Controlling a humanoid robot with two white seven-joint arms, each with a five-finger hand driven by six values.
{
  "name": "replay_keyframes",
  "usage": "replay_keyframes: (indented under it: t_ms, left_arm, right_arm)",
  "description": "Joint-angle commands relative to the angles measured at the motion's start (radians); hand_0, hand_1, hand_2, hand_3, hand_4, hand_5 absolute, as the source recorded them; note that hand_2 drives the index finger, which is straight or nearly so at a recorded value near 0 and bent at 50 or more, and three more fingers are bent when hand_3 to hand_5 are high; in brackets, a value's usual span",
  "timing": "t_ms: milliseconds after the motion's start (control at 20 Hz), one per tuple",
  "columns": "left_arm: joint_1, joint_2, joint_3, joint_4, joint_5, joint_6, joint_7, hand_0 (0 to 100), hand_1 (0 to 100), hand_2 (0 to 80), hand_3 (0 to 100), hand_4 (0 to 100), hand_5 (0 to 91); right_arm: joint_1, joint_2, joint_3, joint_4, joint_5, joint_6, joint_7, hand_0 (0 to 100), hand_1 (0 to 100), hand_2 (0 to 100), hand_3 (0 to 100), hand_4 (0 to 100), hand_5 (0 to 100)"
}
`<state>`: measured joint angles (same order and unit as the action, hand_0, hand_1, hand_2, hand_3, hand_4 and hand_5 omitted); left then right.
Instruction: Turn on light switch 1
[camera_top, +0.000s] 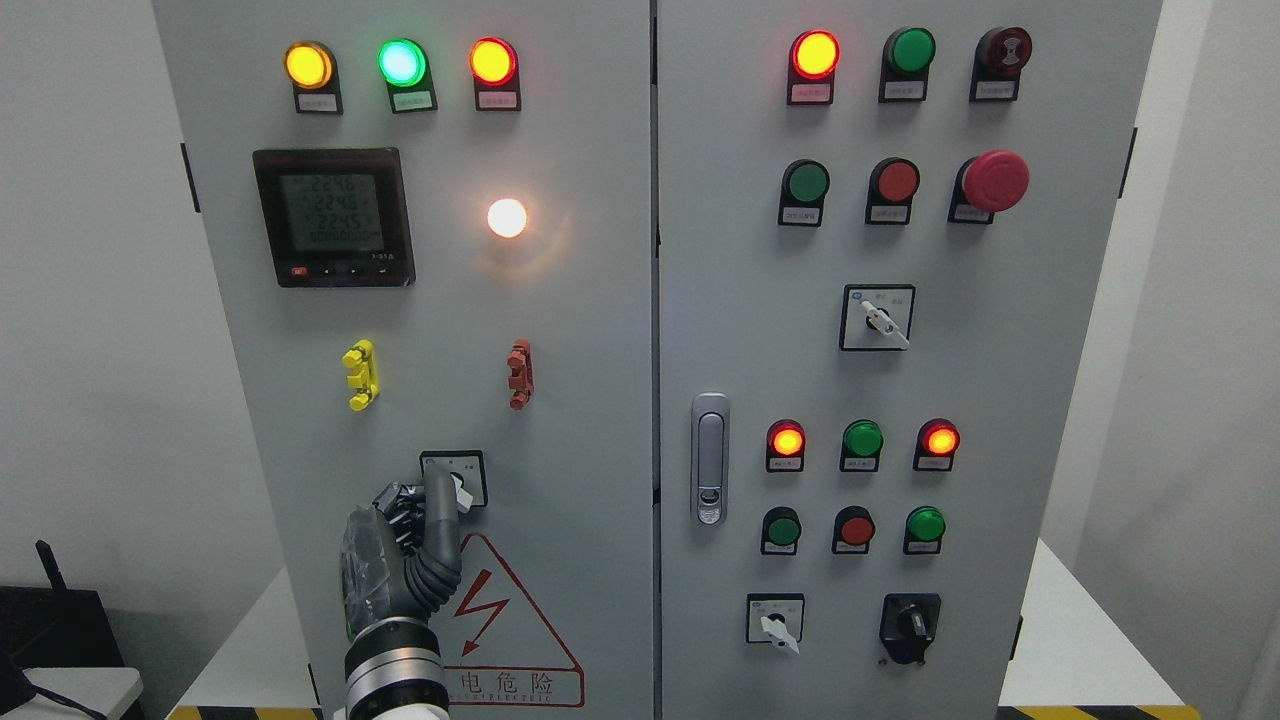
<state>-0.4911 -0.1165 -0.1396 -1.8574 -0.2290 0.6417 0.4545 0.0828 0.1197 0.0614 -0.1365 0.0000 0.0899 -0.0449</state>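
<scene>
A small rotary selector switch (462, 482) with a white knob sits on a square black-framed plate low on the left cabinet door. My left hand (425, 505) comes up from the bottom edge and is at this switch. One dark finger (441, 500) is stretched upward, with its tip against the left side of the knob. The other fingers (393, 503) are curled in beside it, left of the plate. The knob shows to the right of the stretched finger and nothing is clasped. A round white lamp (507, 218) glows above on the same door. My right hand is out of view.
On the left door are three lit pilot lamps (400, 62), a digital meter (333, 217), a yellow clip (360, 375), a red clip (519, 374) and a high-voltage warning triangle (500, 630). The right door carries a handle (710, 458), push buttons, a red emergency stop (995, 181) and more selector switches (878, 318).
</scene>
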Motion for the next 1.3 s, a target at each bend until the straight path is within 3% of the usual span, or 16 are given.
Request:
replay_keyframes:
  t_ms: [0, 401, 601, 1252]
  left_arm:
    - [0.000, 0.000, 0.000, 0.000, 0.000, -0.002, 0.000, 59, 18, 53.7, 93, 98, 86.1]
    - [0.000, 0.000, 0.000, 0.000, 0.000, -0.002, -0.002, 50, 18, 53.6, 93, 98, 86.1]
    - [0.000, 0.000, 0.000, 0.000, 0.000, -0.002, -0.002, 34, 20, 53.6, 92, 98, 86.1]
    - [0.011, -0.002, 0.002, -0.006, 0.000, -0.010, -0.002, 28, 21, 54.1, 92, 98, 86.1]
  right_arm:
    - [0.000, 0.000, 0.000, 0.000, -0.017, 0.001, 0.000, 12, 39, 0, 0, 0, 0]
    - [0.000, 0.000, 0.000, 0.000, -0.018, 0.001, 0.000, 12, 39, 0, 0, 0, 0]
    - [0.000, 0.000, 0.000, 0.000, -0.017, 0.001, 0.000, 12, 39, 0, 0, 0, 0]
    - [0.000, 0.000, 0.000, 0.000, -0.018, 0.001, 0.000, 12, 39, 0, 0, 0, 0]
